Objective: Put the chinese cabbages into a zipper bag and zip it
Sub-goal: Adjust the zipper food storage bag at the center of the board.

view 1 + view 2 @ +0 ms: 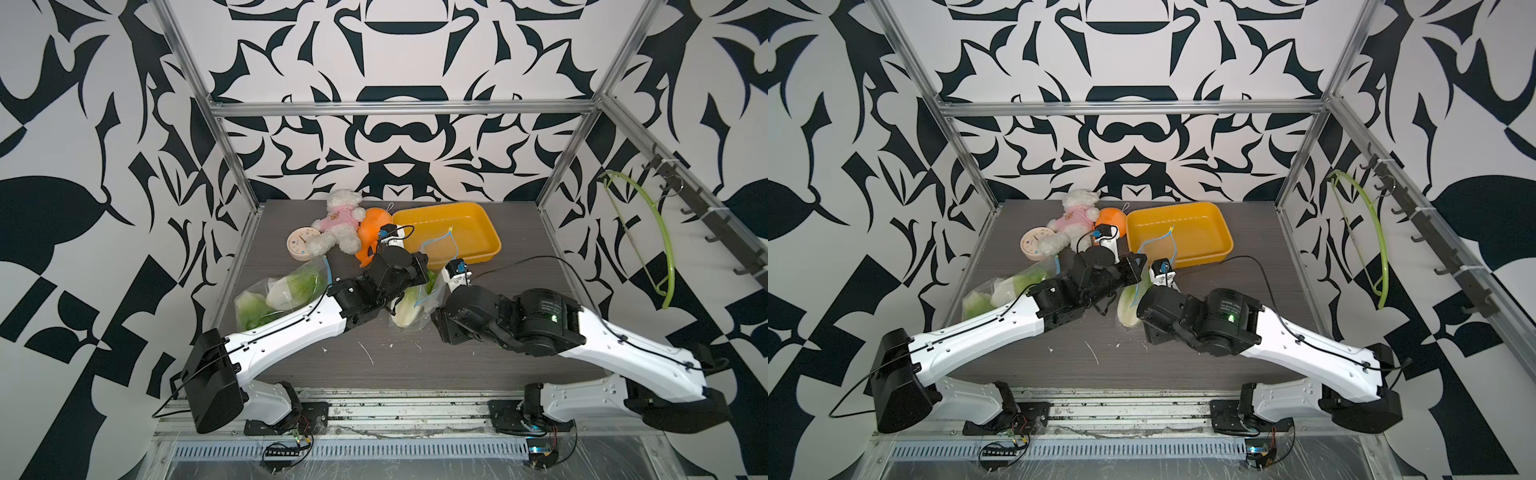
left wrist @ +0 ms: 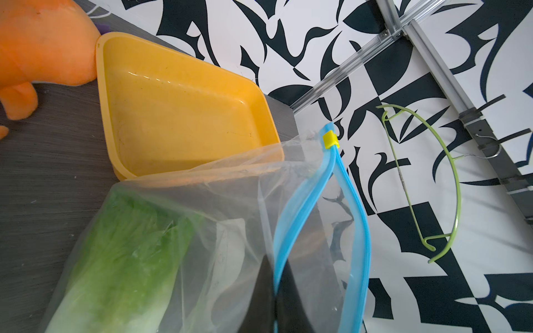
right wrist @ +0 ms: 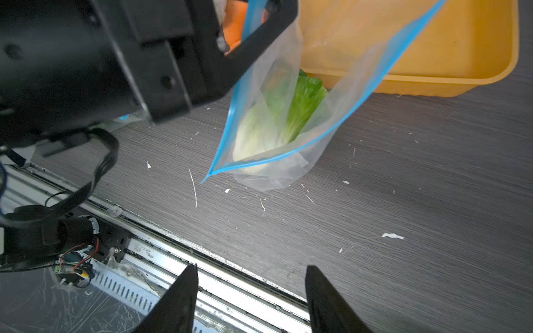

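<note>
Closest to the front rail, the right gripper [image 3: 251, 266] hangs spread wide with nothing in it. Just past it the left gripper [image 2: 277, 291] is pinching the blue zip edge of the zipper bag [image 3: 331, 124], with one chinese cabbage [image 3: 268, 129] inside (mouth gaping open, bottom on the table [image 3: 403, 187]). Two more cabbages [image 1: 286, 286] lie in a second bag [image 1: 318, 272] on the left arm's side, and the yellow tray [image 1: 492, 239] is behind.

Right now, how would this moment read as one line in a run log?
left claw: shut on zipper bag rim | chinese cabbage: inside bag | zip: open | right claw: open, empty
</note>
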Available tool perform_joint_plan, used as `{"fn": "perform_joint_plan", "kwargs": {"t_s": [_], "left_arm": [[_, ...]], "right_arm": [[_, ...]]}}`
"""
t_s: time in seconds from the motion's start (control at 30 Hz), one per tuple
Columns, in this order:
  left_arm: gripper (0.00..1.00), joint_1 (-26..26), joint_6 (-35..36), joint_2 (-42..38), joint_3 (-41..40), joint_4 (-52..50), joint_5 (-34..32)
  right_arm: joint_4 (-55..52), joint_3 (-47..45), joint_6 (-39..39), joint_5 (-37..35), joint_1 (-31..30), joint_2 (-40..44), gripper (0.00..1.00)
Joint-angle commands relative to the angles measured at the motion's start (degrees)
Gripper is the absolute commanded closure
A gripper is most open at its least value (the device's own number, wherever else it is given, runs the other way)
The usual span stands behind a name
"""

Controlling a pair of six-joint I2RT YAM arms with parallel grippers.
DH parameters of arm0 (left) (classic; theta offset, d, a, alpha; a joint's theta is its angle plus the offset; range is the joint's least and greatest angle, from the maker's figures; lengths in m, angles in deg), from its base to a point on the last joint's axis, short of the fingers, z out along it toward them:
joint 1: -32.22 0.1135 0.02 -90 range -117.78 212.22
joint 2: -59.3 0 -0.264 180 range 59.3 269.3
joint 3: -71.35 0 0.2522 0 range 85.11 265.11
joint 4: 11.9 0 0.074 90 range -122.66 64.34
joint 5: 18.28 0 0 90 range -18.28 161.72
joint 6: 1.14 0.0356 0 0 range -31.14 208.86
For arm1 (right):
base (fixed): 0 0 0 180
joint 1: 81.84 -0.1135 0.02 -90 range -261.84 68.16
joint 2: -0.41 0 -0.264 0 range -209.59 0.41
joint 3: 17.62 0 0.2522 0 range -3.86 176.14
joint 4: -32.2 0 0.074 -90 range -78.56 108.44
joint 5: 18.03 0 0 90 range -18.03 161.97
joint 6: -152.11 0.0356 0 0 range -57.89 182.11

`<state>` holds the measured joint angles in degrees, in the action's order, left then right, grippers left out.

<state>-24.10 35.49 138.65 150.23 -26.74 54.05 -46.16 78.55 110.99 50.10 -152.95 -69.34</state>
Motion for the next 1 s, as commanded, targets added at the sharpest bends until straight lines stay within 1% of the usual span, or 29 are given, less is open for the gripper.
{"fn": "perform_joint_plan", "kwargs": {"t_s": [0.0, 0.23, 0.33, 0.43, 0.53, 0.67, 0.87, 0.97], "left_arm": [[1.0, 0.06, -0.72, 0.71, 1.3, 0.49, 0.62], [1.0, 0.06, -3.36, 0.54, 0.55, 2.27, 0.97], [1.0, 0.06, -4.31, 0.45, 0.53, 2.59, 1.02], [1.0, 0.06, -4.69, 0.03, 0.19, 2.99, 0.97], [1.0, 0.07, -4.83, -0.38, -0.25, 3.63, 1.02], [1.0, 0.15, -5.34, -0.51, -0.77, 4.01, 0.76], [1.0, 0.09, -5.79, -0.51, -1.03, 4.33, 0.8], [1.0, 0.12, -6.12, -0.49, -1.27, 4.77, 0.79]], "right_arm": [[6.88, -2.19, 2.97, -1.17, -1.08, -0.63, 0.39], [21.86, -12.41, 9.28, -0.71, -2.71, 3.4, 0.43], [23.84, -14.62, 11.24, -1.89, -2.7, 3.31, 0.46], [25.62, -17.33, 13.19, -4.92, -2.72, 4.66, 0.5], [30.86, -21.14, 14.25, -6.06, -2.7, 6.37, 0.55], [31.31, -21.24, 14.55, -9.22, -2.65, 6.3, 0.58], [33.65, -19.88, 12.8, -9.94, -2.46, 4.46, 0.58], [34.39, -20.05, 13.04, -9.77, -1.39, 3.54, 0.58]]}}
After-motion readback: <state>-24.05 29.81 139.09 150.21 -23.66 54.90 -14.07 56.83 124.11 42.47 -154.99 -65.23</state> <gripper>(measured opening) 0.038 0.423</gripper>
